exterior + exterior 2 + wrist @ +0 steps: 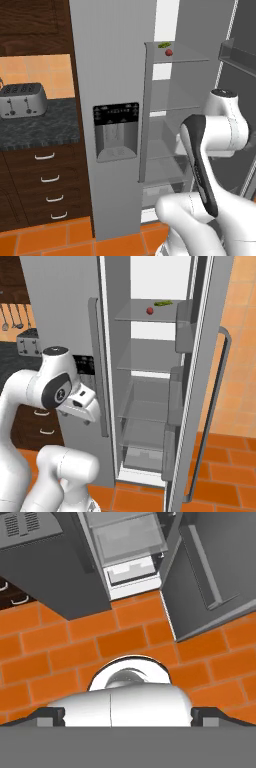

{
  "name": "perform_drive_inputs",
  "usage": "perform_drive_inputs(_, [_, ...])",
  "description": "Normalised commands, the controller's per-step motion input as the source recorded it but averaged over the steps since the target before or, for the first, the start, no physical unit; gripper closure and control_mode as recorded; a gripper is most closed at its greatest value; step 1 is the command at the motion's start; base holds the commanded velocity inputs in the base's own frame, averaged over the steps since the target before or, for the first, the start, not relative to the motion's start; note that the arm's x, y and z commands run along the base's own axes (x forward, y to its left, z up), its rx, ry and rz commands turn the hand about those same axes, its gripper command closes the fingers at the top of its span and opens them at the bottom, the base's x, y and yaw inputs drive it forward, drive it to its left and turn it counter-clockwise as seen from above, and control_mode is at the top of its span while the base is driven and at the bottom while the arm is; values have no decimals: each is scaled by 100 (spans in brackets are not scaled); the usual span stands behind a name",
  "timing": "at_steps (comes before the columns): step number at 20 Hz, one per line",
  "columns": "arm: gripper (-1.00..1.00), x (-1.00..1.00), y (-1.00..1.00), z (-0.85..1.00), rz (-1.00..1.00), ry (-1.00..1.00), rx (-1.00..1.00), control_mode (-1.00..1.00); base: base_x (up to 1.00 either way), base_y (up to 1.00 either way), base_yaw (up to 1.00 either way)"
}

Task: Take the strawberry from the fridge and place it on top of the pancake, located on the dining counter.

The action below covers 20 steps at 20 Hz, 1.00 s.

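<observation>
The fridge (110, 75) is tall and grey with a black dispenser panel, and its right door (210, 381) is swung open. On its top glass shelf lies the tiny dark-red strawberry (169, 52) (149, 310), beside a small green leafy item (163, 303). My gripper (127, 718) is open with nothing between its fingers. It points down at the floor in front of the fridge (50, 577), far below the strawberry's shelf. The arm is folded low in front of the fridge. The pancake and the dining counter are out of view.
A toaster (22, 99) stands on the black wall counter (40, 132) left of the fridge, above dark wood drawers (50, 185). The open door carries bins on its inner side. Orange tile floor (60, 657) lies below the hand.
</observation>
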Motion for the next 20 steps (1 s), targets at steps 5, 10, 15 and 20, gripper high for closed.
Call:
perform_drive_inputs(5, [-100,5,-13,0,1,-2,3,-100,0,0,0])
perform_drive_inputs(10, [-100,0,0,0,0,0,0,-100,0,0,0])
perform_drive_inputs(15, [-100,0,0,0,0,0,0,100,24,0,1])
perform_drive_inputs(20, [-100,0,0,0,0,0,0,100,82,0,10])
